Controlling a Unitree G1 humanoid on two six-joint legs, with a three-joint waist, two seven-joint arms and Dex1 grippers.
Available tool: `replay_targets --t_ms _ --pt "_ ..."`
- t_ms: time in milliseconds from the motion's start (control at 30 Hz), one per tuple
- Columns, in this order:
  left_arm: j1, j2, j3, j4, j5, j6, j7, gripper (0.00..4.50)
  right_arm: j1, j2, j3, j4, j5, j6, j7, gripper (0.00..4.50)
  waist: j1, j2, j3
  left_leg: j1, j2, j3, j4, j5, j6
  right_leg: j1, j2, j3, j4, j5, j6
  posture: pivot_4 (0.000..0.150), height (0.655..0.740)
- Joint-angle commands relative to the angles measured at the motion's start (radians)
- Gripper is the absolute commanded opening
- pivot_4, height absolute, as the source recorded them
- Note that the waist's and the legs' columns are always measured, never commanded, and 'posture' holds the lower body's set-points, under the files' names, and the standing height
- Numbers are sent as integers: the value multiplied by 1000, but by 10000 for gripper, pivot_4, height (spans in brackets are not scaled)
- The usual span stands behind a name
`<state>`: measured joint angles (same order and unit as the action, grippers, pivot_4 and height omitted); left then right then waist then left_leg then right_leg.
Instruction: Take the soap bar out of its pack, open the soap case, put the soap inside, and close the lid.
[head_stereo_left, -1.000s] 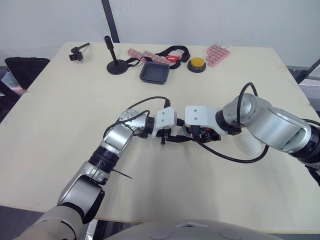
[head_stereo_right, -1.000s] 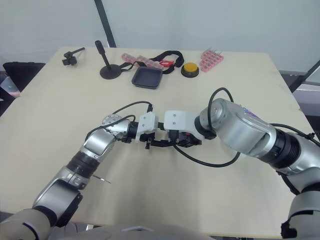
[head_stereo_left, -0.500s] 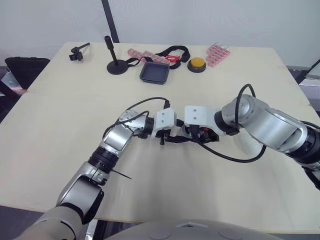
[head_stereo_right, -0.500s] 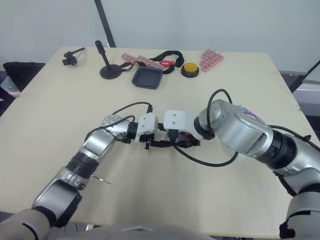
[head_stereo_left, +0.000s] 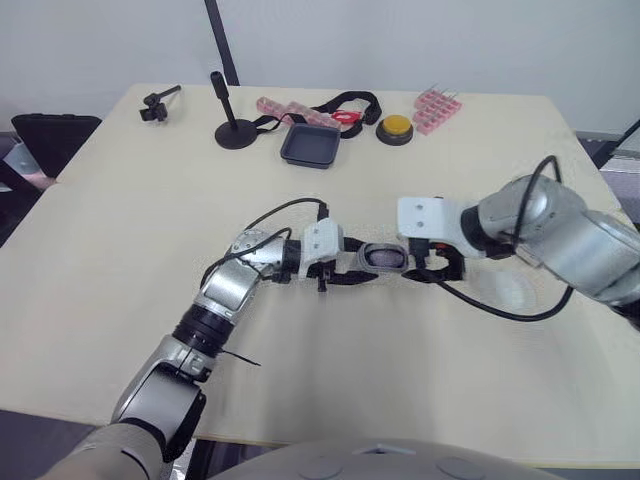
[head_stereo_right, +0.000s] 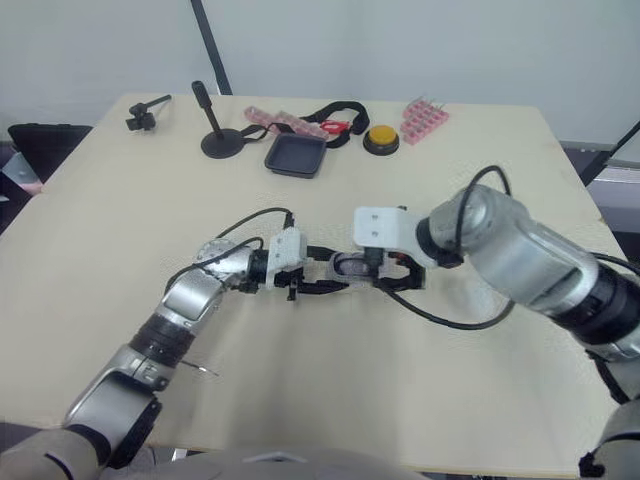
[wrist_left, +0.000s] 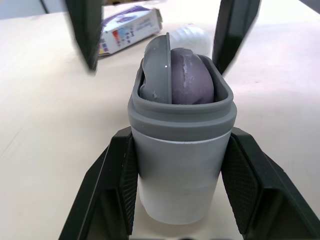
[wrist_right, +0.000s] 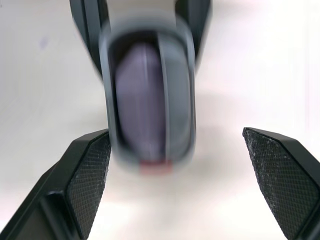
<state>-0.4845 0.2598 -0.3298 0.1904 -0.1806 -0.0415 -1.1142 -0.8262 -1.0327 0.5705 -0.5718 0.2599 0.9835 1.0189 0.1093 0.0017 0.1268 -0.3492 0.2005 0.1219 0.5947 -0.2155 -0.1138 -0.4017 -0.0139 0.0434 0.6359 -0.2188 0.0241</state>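
Note:
My left gripper (wrist_left: 180, 135) is shut on the grey soap case (wrist_left: 180, 165), held just above the middle of the table (head_stereo_left: 383, 257). The case's mouth stands open, with the purple soap bar (wrist_left: 192, 75) inside it beside a grey insert (wrist_left: 157, 62). My right gripper (wrist_right: 175, 135) is open, facing the case's mouth from a short way to its right (head_stereo_left: 428, 263), and touches nothing. The printed soap pack (wrist_left: 130, 27) lies on the table beyond the case. A whitish rounded piece (wrist_left: 192, 35), perhaps the lid, rests near the pack.
At the far edge of the table are a black tray (head_stereo_left: 311, 146), a yellow button (head_stereo_left: 393, 127), pink racks (head_stereo_left: 436, 108), a black strap (head_stereo_left: 345, 103) and a small black stand (head_stereo_left: 231, 127). Cables loop from both wrists over the table's middle.
My right gripper has drawn back to the right, off the case, uncovering its open mouth and the soap. The left gripper still holds the case and has shifted slightly.

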Motion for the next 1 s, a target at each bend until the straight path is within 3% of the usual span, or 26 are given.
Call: replay_targets --t_ms 33,133,267,400,567,1000 --pt "30 -5 90 -5 -87 -44 10 18431 66 -74 -183 -83 37 -103 48 44484 0 0 0 0 0 0 0 0 0 0 0 0 0 0 0 1500 7400" --pt "72 3 159 -40 -182 -16 -13 18431 203 -143 -351 -146 103 -188 109 44484 0 0 0 0 0 0 0 -1 1 0 0 0 -2 0 0 1500 7400" --pt "123 26 214 -84 -263 8 -52 18431 285 -171 -407 -159 127 -147 106 44484 -7 0 0 0 0 0 2 -1 2 0 0 0 -2 0 0 1500 7400" --pt "182 77 219 -89 -263 -19 -115 18431 310 -163 -413 -130 127 -20 38 44484 -14 0 0 1 0 0 2 -2 3 0 -1 0 -1 0 0 1500 7400" --pt "186 66 185 -78 -244 -47 -147 18431 269 -132 -367 -15 86 128 -57 44484 -16 0 0 1 0 0 3 -2 4 0 -2 0 -1 0 0 1500 7400" --pt "175 65 126 -68 -210 -93 -200 18431 404 -155 -400 67 102 265 -132 44484 -14 0 0 0 0 1 2 -2 4 0 -1 0 -2 0 0 1500 7400"
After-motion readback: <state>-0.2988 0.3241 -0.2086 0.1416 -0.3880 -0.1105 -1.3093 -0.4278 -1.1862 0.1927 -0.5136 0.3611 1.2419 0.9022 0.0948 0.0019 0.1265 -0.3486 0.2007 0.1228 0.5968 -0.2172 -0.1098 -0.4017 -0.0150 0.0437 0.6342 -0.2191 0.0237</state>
